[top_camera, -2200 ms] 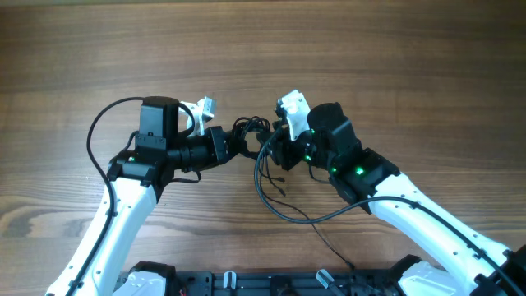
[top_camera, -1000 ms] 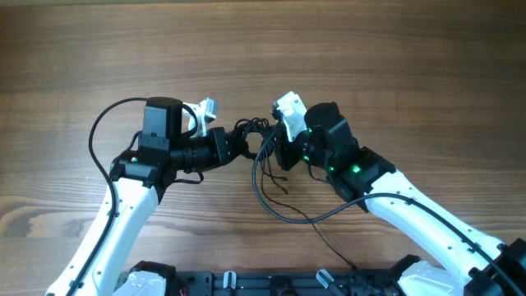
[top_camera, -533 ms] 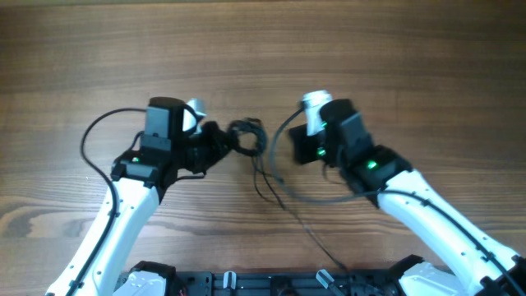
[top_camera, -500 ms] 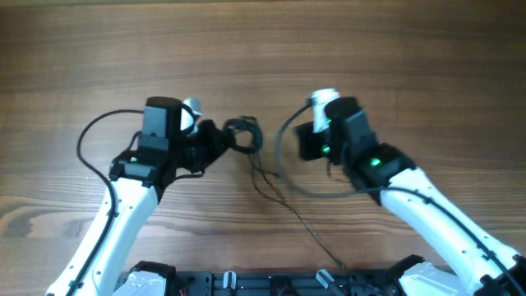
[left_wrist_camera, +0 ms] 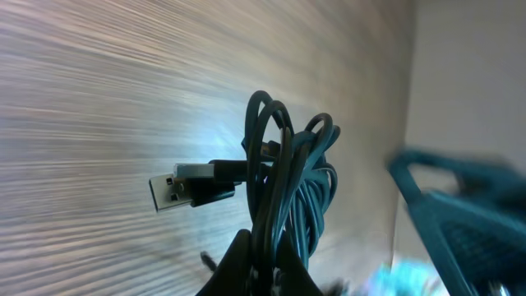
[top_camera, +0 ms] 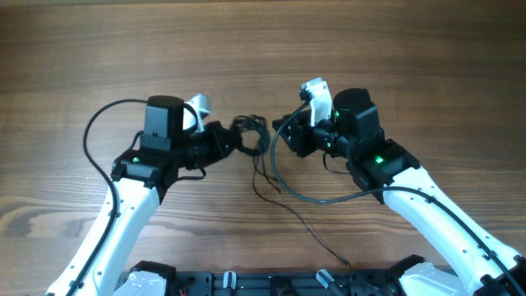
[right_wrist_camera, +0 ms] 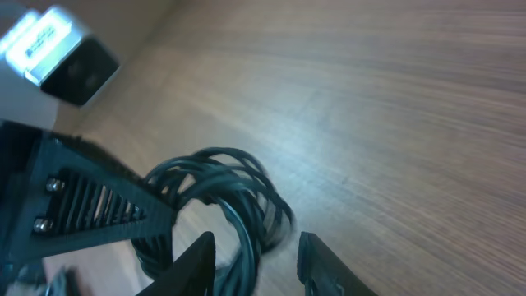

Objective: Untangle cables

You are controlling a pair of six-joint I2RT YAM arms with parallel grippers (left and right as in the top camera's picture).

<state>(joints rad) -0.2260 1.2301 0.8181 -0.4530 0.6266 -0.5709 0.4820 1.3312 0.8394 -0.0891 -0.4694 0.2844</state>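
Observation:
The cables (top_camera: pixel 251 133) are a knotted black bundle hanging well above the table between my two arms, with thin loose strands (top_camera: pixel 306 228) trailing toward the front edge. My left gripper (top_camera: pixel 233 141) is shut on the bundle's left side. In the left wrist view its jaws (left_wrist_camera: pixel 263 265) pinch several strands of the cables (left_wrist_camera: pixel 288 164), and a USB plug (left_wrist_camera: pixel 177 187) sticks out to the left. My right gripper (top_camera: pixel 285 138) stands just right of the bundle. In the right wrist view it (right_wrist_camera: pixel 261 263) is open, and the cables (right_wrist_camera: pixel 234 185) loop in front of it, with one strand beside the left finger.
Thick black arm cables (top_camera: pixel 325 199) arc beside each arm, one left (top_camera: pixel 92 144) and one under the right arm. The wooden table (top_camera: pixel 263 49) stretches behind the arms. A black rail (top_camera: pixel 246 284) runs along the front edge.
My right gripper pulled away to the right, then came back toward the bundle, its jaws less open than before. My left gripper stayed shut on the cables and shifted slightly.

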